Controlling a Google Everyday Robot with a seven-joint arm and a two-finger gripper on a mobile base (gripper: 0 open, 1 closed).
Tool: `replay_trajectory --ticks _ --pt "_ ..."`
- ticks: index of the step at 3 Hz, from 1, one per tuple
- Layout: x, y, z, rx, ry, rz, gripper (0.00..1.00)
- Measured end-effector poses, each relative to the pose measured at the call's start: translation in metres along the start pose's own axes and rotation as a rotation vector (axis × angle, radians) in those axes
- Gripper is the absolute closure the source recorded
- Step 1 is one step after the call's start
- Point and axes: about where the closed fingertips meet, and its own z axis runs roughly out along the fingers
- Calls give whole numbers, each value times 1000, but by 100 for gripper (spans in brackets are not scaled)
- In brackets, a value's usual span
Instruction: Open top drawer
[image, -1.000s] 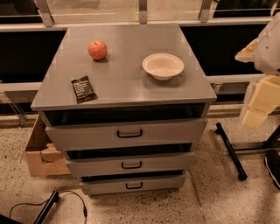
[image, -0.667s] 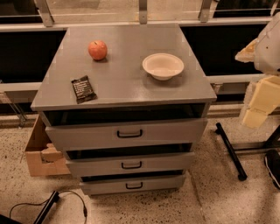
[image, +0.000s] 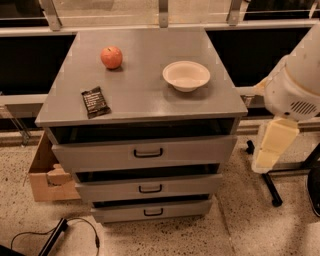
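Where the speckled floor (image: 240, 225) meets the left side of the table (image: 150, 100), an open cardboard box (image: 46, 176) sits against it, and a black cable (image: 75, 231) trails along the floor in front. On the table's grey top, a black snack packet (image: 95, 101) lies near the front left edge, and a red apple (image: 111, 57) stands farther back, just right of it. Below the top sit three grey drawers, one under the other. The top drawer (image: 100, 155) is the uppermost, with the tallest front; its front stands a little forward, with a dark gap above it, and its black bar handle (image: 148, 153) is in the middle of the panel. The two lower drawers have shorter fronts and smaller handles. A shallow cream bowl (image: 186, 75) rests on the right half of the table. At the far right, my white arm (image: 297, 82) comes in from the edge, well apart from the table. My gripper (image: 271, 149) hangs below it, beside the table's right side, a little higher than the tabletop and touching nothing. Whether it is clenched or released, I cannot tell.
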Motion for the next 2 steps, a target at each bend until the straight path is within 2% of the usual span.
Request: replay_trajectory --ticks 1,2 --pt "-4 8 49 -2 17 -22 0" --pt "-16 11 112 35 18 -92 0"
